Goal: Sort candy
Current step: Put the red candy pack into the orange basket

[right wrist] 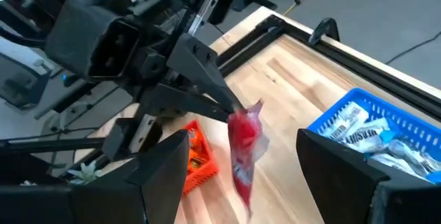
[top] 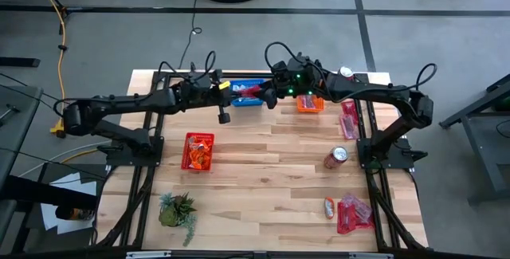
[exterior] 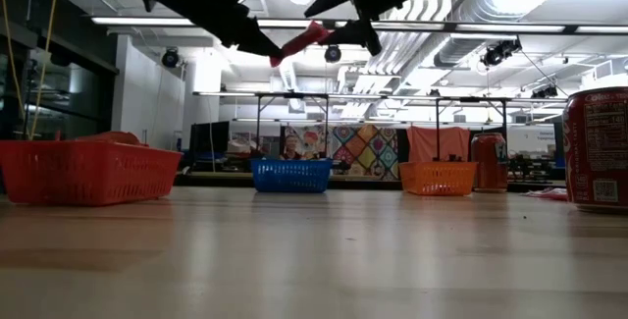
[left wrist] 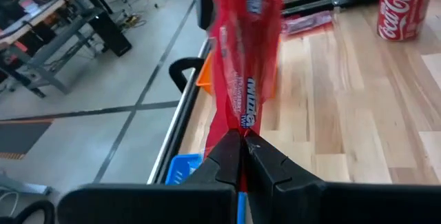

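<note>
My left tool (left wrist: 241,145) is clamped on one end of a red shiny wrapped candy packet (left wrist: 242,52), which hangs high over the far edge of the table (top: 271,171), near the blue mesh basket (top: 249,93). I hold it in the air probably so my right tool (right wrist: 241,176), fingers apart, can take it. I count three baskets: blue, orange (top: 310,103) and red (top: 198,151). I see two red soda cans (top: 335,158).

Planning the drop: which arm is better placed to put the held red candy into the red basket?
Left, probably: the left gripper is shut on the red candy, while the right gripper is open and empty.
</note>
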Motion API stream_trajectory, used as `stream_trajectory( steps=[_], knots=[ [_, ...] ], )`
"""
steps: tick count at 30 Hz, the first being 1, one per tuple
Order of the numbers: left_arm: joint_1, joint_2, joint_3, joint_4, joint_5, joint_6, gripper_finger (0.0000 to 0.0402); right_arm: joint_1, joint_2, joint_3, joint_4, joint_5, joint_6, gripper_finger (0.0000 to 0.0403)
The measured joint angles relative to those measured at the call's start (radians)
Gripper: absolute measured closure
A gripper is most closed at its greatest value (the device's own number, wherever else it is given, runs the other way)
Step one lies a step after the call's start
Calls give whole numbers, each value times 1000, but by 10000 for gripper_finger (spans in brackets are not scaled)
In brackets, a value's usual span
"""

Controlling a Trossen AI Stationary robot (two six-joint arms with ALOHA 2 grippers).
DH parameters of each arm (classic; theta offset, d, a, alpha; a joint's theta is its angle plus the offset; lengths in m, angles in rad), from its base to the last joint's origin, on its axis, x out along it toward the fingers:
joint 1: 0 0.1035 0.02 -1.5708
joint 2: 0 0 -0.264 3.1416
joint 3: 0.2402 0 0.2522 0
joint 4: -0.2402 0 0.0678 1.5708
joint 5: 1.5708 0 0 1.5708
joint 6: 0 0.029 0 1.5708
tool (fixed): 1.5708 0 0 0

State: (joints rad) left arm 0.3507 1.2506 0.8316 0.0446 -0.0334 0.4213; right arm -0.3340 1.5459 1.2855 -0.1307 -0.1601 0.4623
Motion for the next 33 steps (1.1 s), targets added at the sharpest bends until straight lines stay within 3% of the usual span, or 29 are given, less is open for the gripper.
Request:
stream_trajectory(
  steps=[5,9,12,16,18,23,26,33],
  knots=[
    [-6,22,7,15,0,0,401,0,0,0,-16,0,0,144],
    [-6,23,7,18,-7,1,401,0,0,0,-65,31,1,176],
    [-6,22,7,38,-10,1,401,0,0,0,-89,55,0,229],
    [-10,22,7,36,-6,1,398,0,0,0,-90,78,-18,352],
    [-12,22,7,36,-6,1,388,0,0,0,-90,78,-41,387],
    [-12,22,7,13,-23,-70,344,-18,-11,0,-149,78,-75,394],
    [-11,14,37,-85,-60,-122,307,-43,-44,0,-212,81,-110,396],
    [6,-13,93,-300,-309,-172,227,-129,-127,1,-498,165,-236,399]
  ],
)
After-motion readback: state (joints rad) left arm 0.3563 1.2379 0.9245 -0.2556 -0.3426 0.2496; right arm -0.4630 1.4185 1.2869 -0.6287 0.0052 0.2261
